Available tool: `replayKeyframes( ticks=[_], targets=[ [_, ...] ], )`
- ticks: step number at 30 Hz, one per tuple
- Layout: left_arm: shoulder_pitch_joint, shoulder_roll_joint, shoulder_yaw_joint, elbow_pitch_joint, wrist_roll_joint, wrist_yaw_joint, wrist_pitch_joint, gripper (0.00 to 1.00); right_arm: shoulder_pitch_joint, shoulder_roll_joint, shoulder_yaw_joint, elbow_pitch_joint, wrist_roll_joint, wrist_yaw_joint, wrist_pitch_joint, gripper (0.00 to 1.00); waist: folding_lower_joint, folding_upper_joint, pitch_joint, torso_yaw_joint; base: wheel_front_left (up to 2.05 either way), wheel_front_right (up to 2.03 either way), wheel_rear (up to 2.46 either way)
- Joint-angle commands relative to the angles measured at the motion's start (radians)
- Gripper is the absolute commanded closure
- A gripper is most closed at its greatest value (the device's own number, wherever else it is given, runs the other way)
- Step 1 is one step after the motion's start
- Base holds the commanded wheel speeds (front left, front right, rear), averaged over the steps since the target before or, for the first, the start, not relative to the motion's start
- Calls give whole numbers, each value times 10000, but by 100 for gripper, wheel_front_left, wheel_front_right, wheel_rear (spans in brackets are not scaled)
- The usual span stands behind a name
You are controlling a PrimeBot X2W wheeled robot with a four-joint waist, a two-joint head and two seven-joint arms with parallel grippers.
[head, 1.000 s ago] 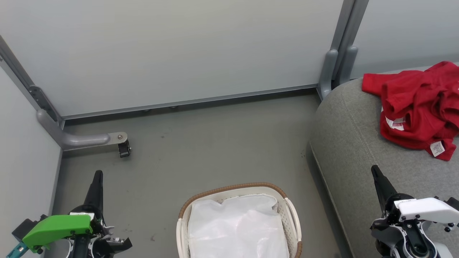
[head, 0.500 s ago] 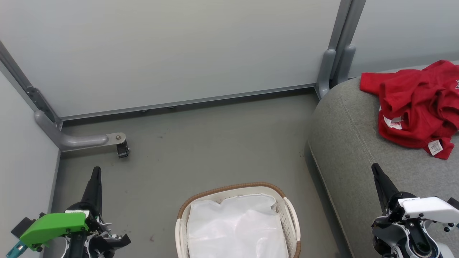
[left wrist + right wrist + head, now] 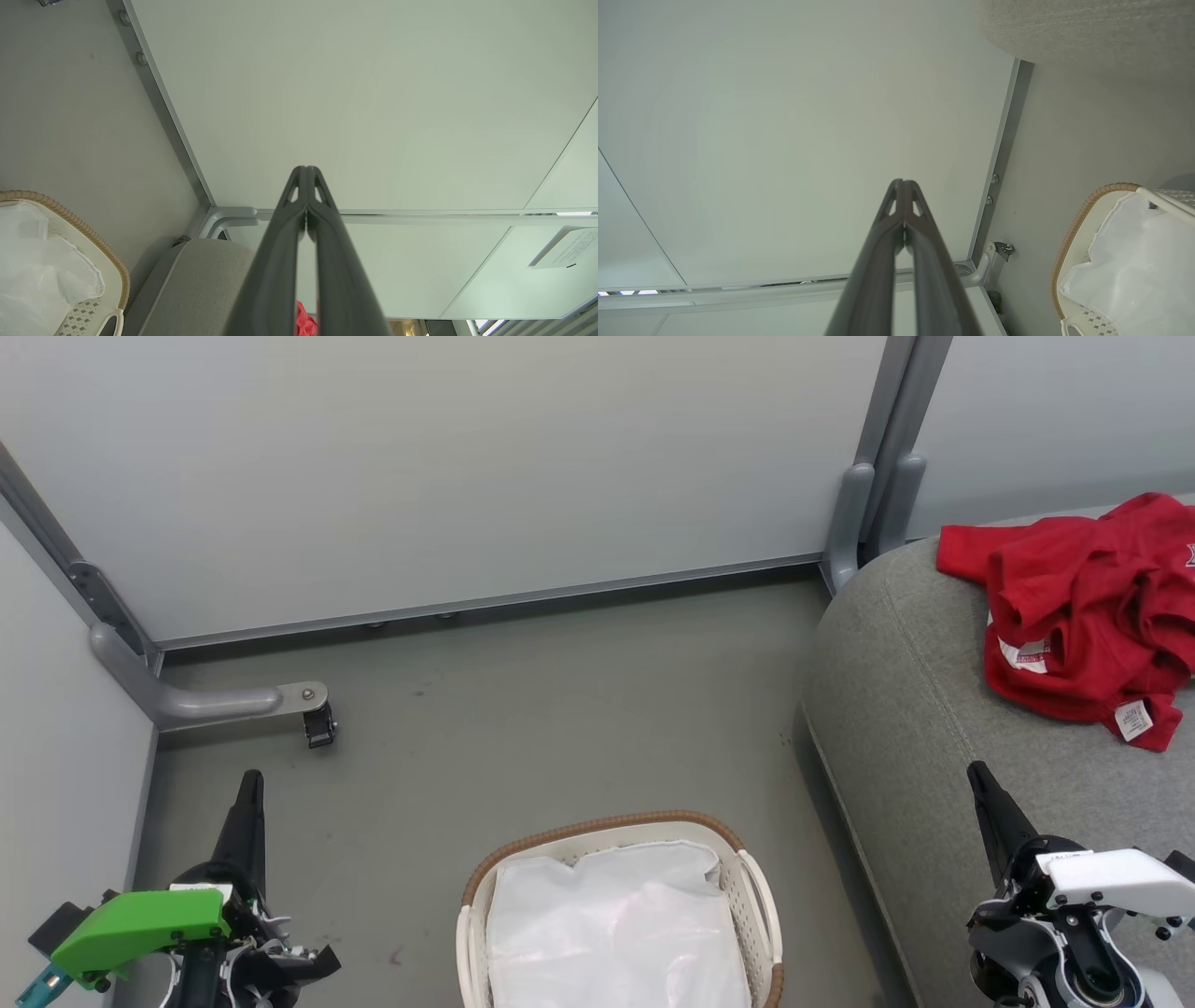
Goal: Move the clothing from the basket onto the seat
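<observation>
- Left jaws: closed. In the left wrist view the two dark fingers (image 3: 275,261) are pressed together right at the tips, pointing at the pale wall panel (image 3: 467,457).
- Right jaws: same deal, closed tight, with the tips meeting in the right wrist view and aimed at the same wall.
- In the head view the left jaws sit low over the grey floor (image 3: 560,709), with a green cover (image 3: 140,924) on the wrist behind them. The right jaws have a white cover (image 3: 1111,882) behind them and show against the front part of the seat (image 3: 915,709).
- The clothing (image 3: 1083,607) is a crumpled red heap with white tags. It's lying on the seat, ahead of the right jaws and a bit to their right, well apart from the tips. It's way off to the right of the left jaws.
- The basket (image 3: 597,826) stands on the floor between the two sets of jaws, nearer the robot than either tip, and just beside the seat's edge.
- A thin white sheet (image 3: 616,933) lies in the basket, covering its inside.
- There's a metal foot with a small black caster (image 3: 317,723) on the floor just ahead of the left jaws, near the corner of the wall.
</observation>
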Motion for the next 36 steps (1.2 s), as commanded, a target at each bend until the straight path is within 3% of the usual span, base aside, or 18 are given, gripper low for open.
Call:
replayKeyframes(
  ticks=[1,36],
  targets=[
    [-99,54,25,-19,-33,-54,47,100,-90,-56,-25,-36,37,0,12,100,0,21,0,1,0,0,0],
    [-99,55,23,-20,-33,-54,45,100,-89,-56,-24,-36,38,0,11,100,0,21,0,1,0,0,0]
  ],
)
